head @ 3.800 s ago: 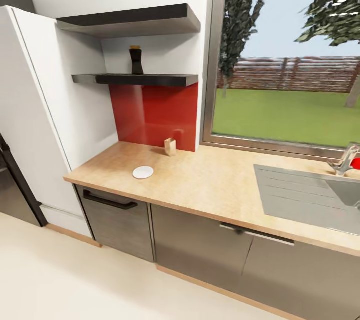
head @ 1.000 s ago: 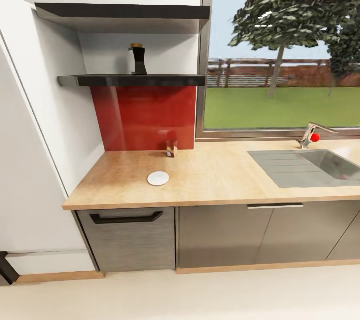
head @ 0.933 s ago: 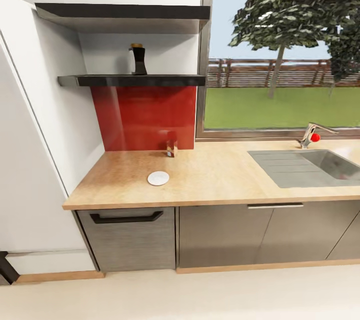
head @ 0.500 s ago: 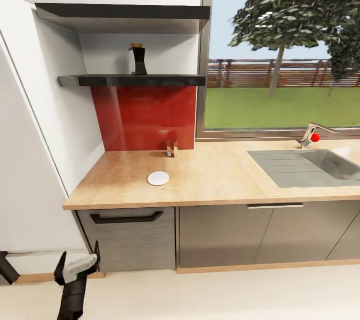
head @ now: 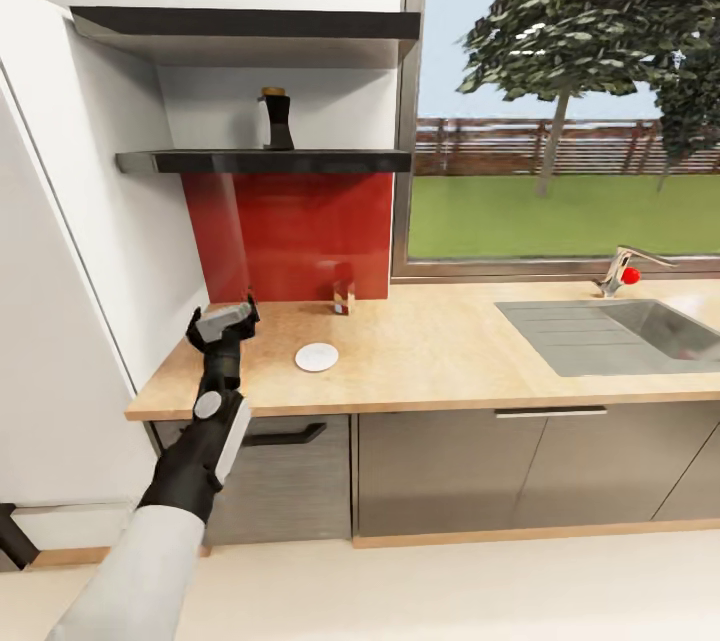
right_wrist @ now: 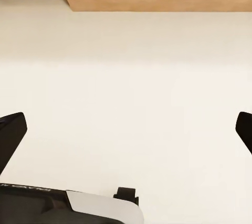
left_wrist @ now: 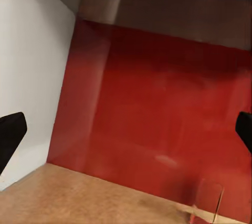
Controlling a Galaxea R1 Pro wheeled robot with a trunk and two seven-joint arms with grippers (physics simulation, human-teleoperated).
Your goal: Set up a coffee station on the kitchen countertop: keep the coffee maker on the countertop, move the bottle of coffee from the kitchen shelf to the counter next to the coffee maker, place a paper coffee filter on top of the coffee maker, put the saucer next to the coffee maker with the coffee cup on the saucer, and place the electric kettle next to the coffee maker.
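**A:** Report the change.

**B:** The left arm has risen from near the floor half a second ago. Its left pincer (head: 224, 319) now hangs over the left end of the desk (head: 430, 351), close to the white wall. The camera itself has stayed put over the last second.

**A:** Consequence for the task?

**B:** Judged as a reach towards the bottle of coffee (head: 275, 120). That bottle stands upright on the lower kitchen shelf (head: 330, 161), well above the pincer, untouched. The lift is not yet complete.

**A:** Left pincer state?

**B:** Spread wide and holding nothing. In its wrist view, one fingertip (left_wrist: 9, 135) sits at each edge of the picture, with the red backsplash (left_wrist: 163, 114) between them. No contact with the desk or wall.

**A:** Other items?

**B:** The white saucer (head: 316, 357) lies flat on the desk, just beside the pincer. A small clear item stands at the backsplash; identity unclear.

**A:** Right pincer (right_wrist: 126, 129)?

**B:** Also spread wide, empty, pointing down at the floor (right_wrist: 131, 77).
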